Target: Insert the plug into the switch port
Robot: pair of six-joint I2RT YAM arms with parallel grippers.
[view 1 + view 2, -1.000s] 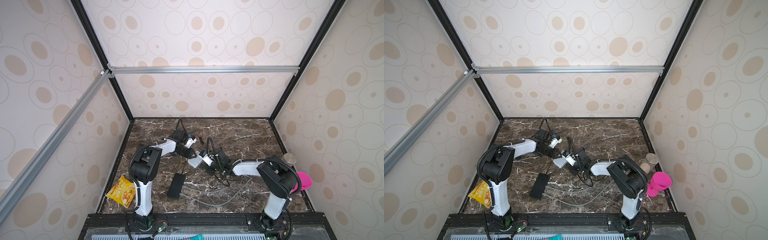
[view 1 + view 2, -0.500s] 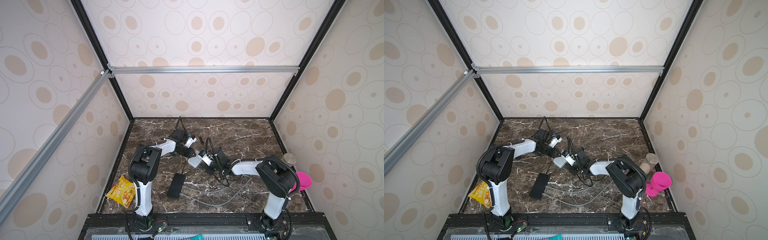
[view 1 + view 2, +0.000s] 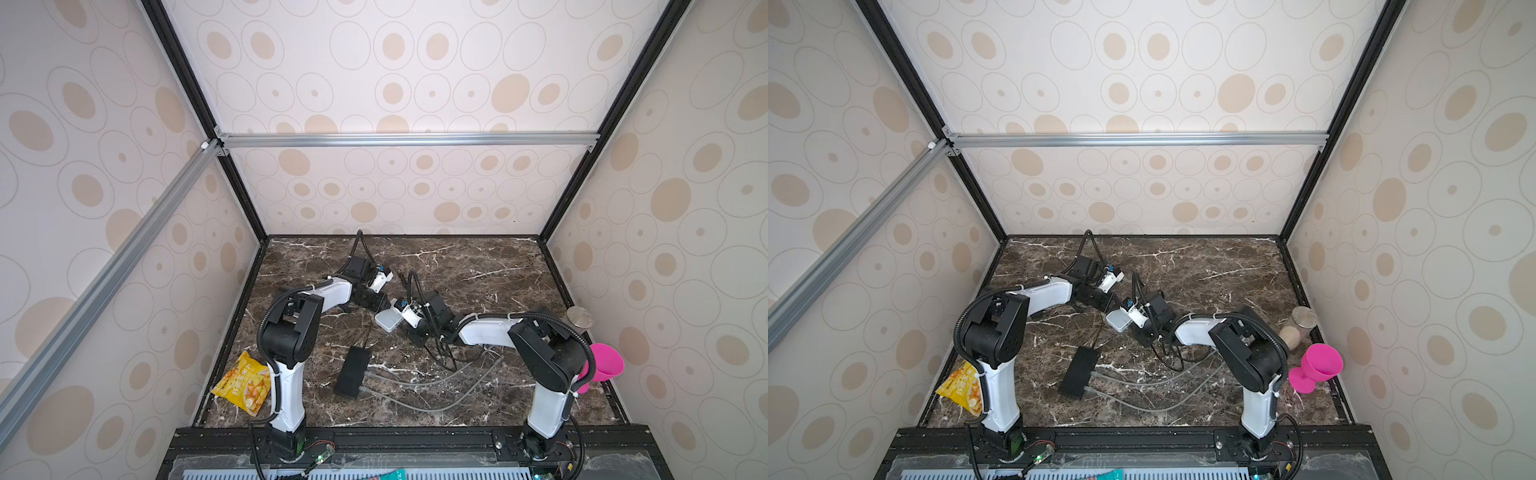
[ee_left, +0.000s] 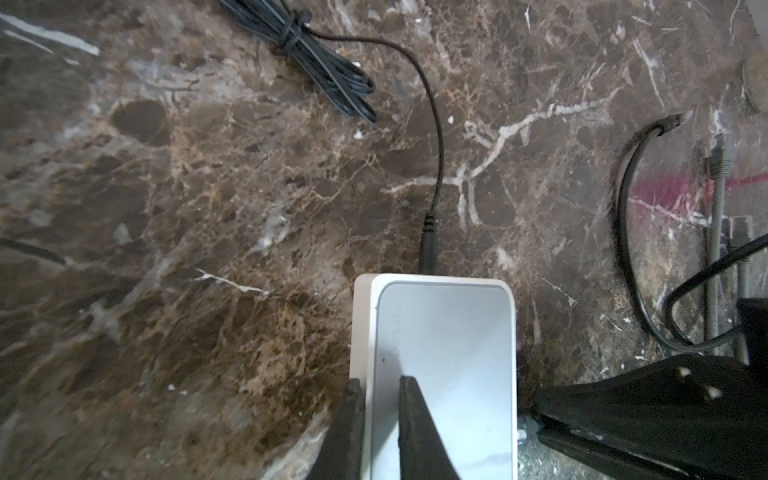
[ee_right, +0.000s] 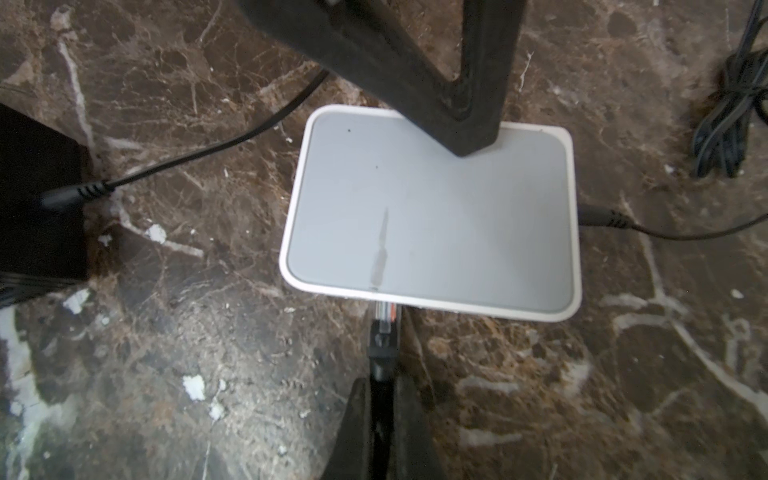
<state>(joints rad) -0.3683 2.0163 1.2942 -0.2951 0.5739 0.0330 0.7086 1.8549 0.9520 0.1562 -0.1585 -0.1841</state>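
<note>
top pair spot: mounted high at the front, up over the arm bases
top pair facing: down and toward the back wall, from far off, so the whole counter (image 3: 478, 266) and both arms fit in
top pair overlap: nearly everything, just nudged sideways; the white switch (image 3: 386, 322) sat mid-counter in both top views
left wrist: rode the left arm and stared down along the left arm's jaws, super close, only one end of the switch in frame
right wrist: on the right arm, looked along the right arm's jaws past the plug (image 5: 383, 332), close too, whole switch top visible
wrist overlap: both caught the switch from different sides, and each saw the other arm's jaws
</note>
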